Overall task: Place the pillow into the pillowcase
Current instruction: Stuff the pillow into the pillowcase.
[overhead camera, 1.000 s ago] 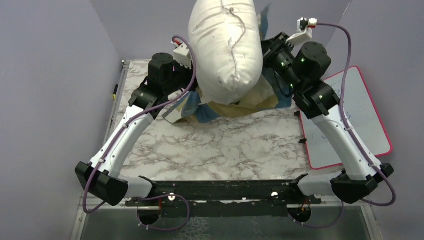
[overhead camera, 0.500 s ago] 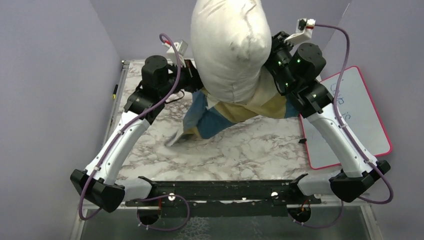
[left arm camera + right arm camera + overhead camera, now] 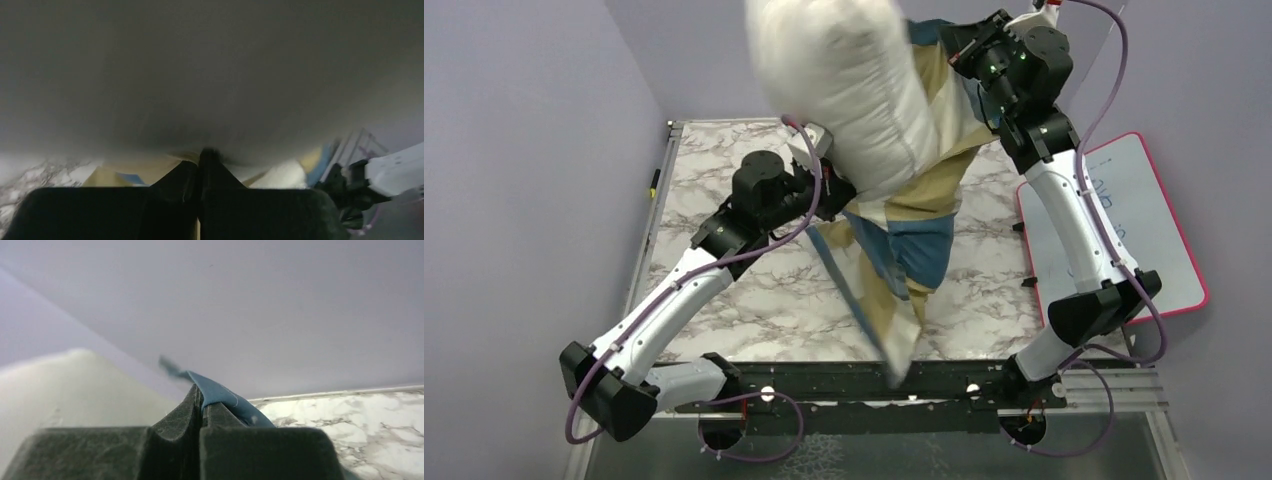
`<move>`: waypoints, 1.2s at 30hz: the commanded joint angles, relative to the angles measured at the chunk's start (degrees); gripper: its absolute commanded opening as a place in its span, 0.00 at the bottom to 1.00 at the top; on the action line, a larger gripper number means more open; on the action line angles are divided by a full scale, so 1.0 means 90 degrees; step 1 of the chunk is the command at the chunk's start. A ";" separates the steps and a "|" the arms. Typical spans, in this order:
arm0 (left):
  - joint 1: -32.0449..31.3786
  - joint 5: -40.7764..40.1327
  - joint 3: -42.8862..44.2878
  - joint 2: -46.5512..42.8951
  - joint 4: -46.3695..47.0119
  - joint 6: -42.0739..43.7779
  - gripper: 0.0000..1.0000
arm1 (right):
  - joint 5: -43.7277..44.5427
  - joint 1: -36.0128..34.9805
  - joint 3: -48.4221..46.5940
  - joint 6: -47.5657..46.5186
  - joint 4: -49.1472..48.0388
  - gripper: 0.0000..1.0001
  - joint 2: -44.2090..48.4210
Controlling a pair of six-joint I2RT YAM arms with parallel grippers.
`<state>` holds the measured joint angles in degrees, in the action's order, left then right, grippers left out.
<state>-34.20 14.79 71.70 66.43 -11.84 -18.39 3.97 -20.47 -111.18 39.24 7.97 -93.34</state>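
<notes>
The plump off-white pillow [image 3: 844, 90] hangs high over the back of the table, its lower end inside the mouth of the pillowcase [image 3: 919, 245]. The blue, tan and cream pillowcase dangles in a long fold toward the near edge. My right gripper [image 3: 956, 45] is raised at the top, shut on a blue edge of the pillowcase [image 3: 225, 399], with the pillow [image 3: 65, 390] to its left. My left gripper [image 3: 836, 190] is under the pillow, shut on the pillowcase's opposite edge. In the left wrist view the shadowed pillow [image 3: 210, 75] fills the frame above my left gripper [image 3: 205, 152], and tan cloth [image 3: 130, 172] shows below.
The marble table [image 3: 754, 290] lies beneath. A pink-rimmed whiteboard [image 3: 1124, 230] lies at the right, beside the right arm. A small dark pen [image 3: 654, 182] sits on the table's left rim. Purple walls close in on the left, back and right.
The right gripper has gone back with the pillowcase edge. The left gripper has come nearer and to the right. The pillow has tipped left and the pillowcase now hangs long.
</notes>
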 commanded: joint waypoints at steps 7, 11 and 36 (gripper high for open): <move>0.0986 -0.0803 -0.0346 0.0911 0.3517 0.2392 0.00 | -0.1847 -0.0022 0.3132 -0.0494 -0.3187 0.00 0.1556; 0.1006 -0.0434 -0.0320 0.1088 0.4833 0.3533 0.00 | -0.2211 -0.0029 0.3594 -0.0770 -0.3821 0.00 0.1487; 0.0178 0.0411 -0.3481 -0.0034 0.5271 0.3700 0.48 | -0.1976 -0.0039 0.8153 -0.1050 -0.3479 0.01 0.2093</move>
<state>-31.38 23.73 40.97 72.60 30.52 33.39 -17.10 -20.34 -41.54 33.39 -28.58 -78.15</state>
